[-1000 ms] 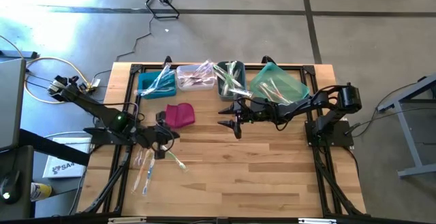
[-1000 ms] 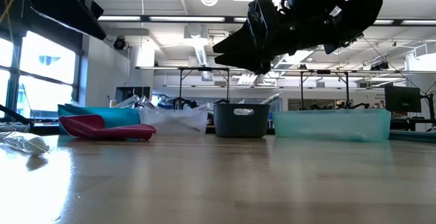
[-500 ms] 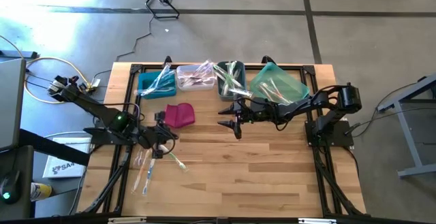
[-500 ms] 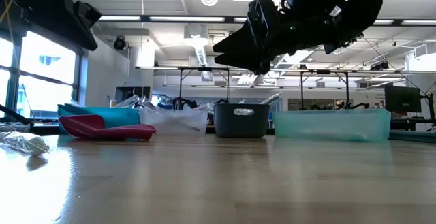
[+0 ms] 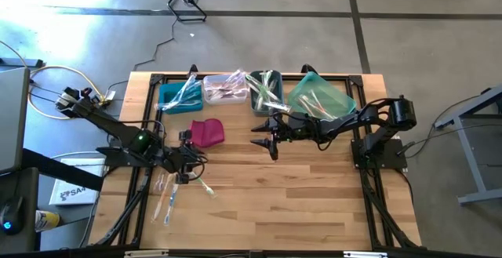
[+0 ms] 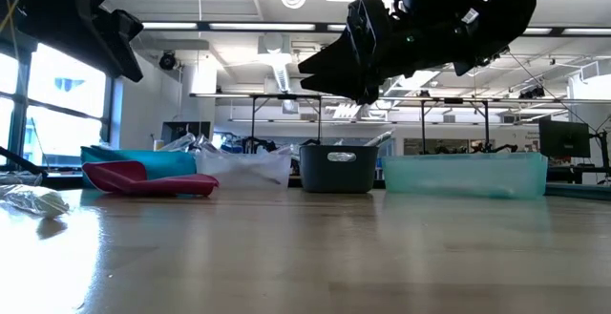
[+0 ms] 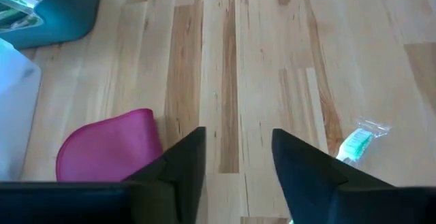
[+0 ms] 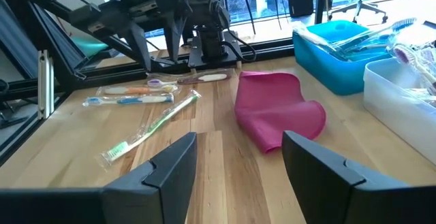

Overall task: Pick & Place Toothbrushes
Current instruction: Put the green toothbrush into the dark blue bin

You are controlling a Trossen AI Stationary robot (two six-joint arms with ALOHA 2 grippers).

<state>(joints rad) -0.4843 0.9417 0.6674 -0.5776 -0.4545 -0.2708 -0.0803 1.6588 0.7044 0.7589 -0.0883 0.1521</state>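
Jaws: left gripper (image 5: 190, 168) is standing parted and empty over the loose toothbrushes (image 5: 167, 195); right gripper (image 5: 265, 136) is waiting wide at mid-table.
Handling: light, stiff, slick in wrappers; I'd be pinching mid-handle.

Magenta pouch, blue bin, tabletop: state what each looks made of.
Magenta pouch: looks like soft matte rubber or silicone; it slumps and curls at one end.
Blue bin: likely hard plastic, with smooth, slightly glossy moulded walls.
Tabletop: wood, in joined pale and brown grained strips with a light sheen.
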